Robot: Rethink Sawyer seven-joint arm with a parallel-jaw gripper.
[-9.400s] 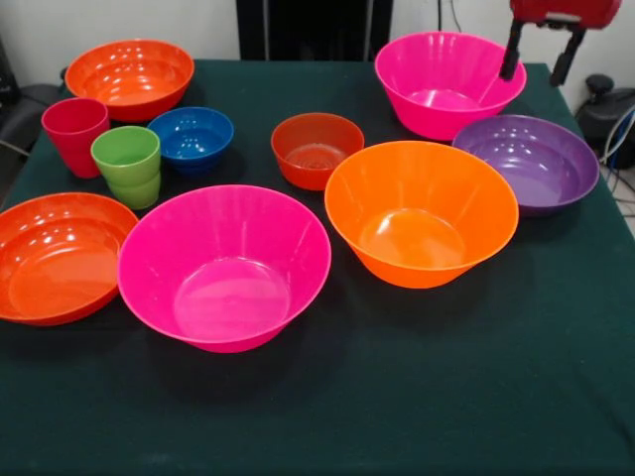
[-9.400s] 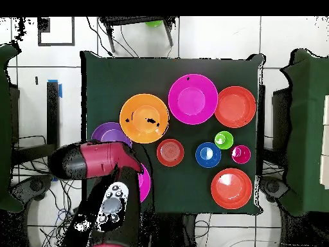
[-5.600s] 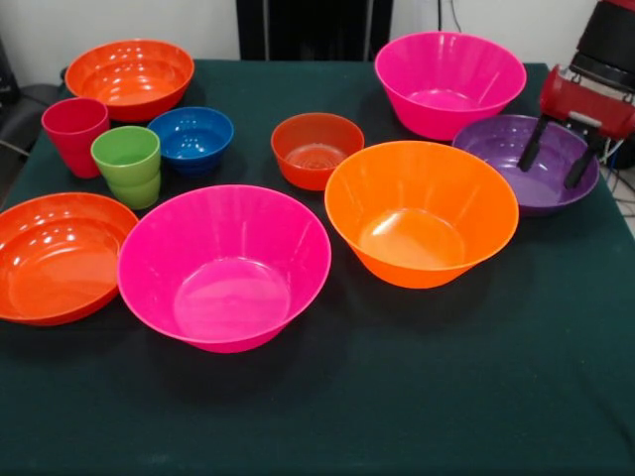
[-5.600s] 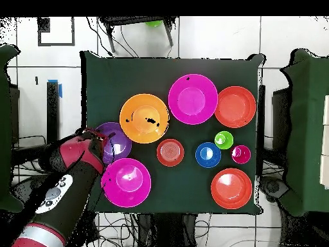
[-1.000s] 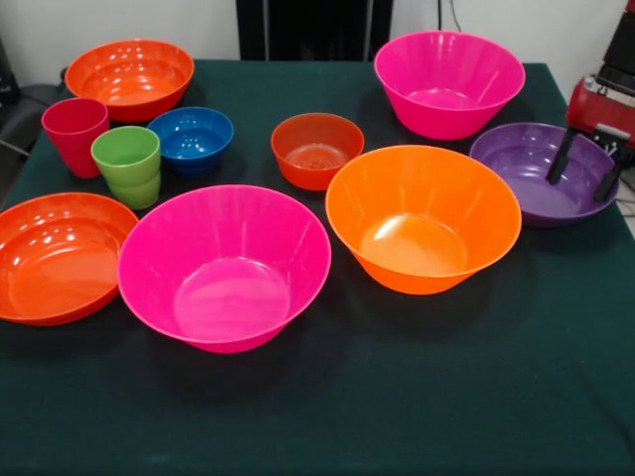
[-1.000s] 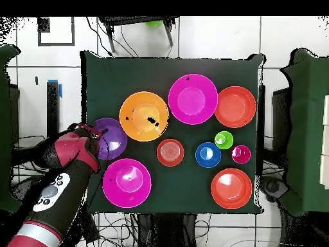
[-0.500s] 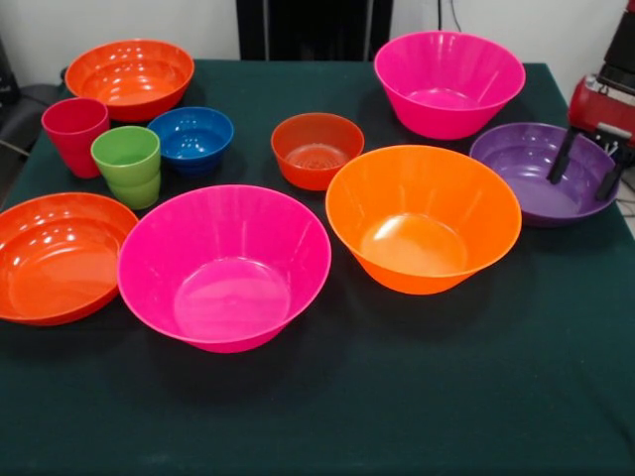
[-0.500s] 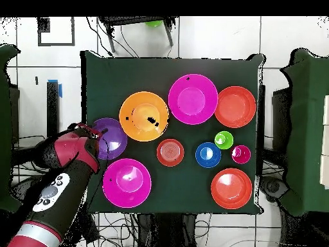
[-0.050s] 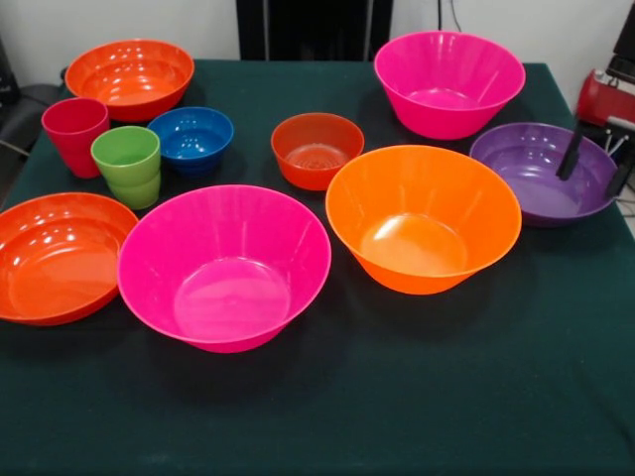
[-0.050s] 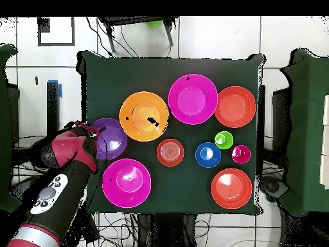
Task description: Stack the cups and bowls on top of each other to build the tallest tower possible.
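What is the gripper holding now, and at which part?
The gripper straddles the outer rim of the purple bowl, but a closed hold cannot be confirmed.

Dark green tablecloth [image 9: 476, 397] covers the whole table, white tiled floor [image 10: 212, 38] all around it, blue tape bit [image 10: 58, 87] just off its edge.
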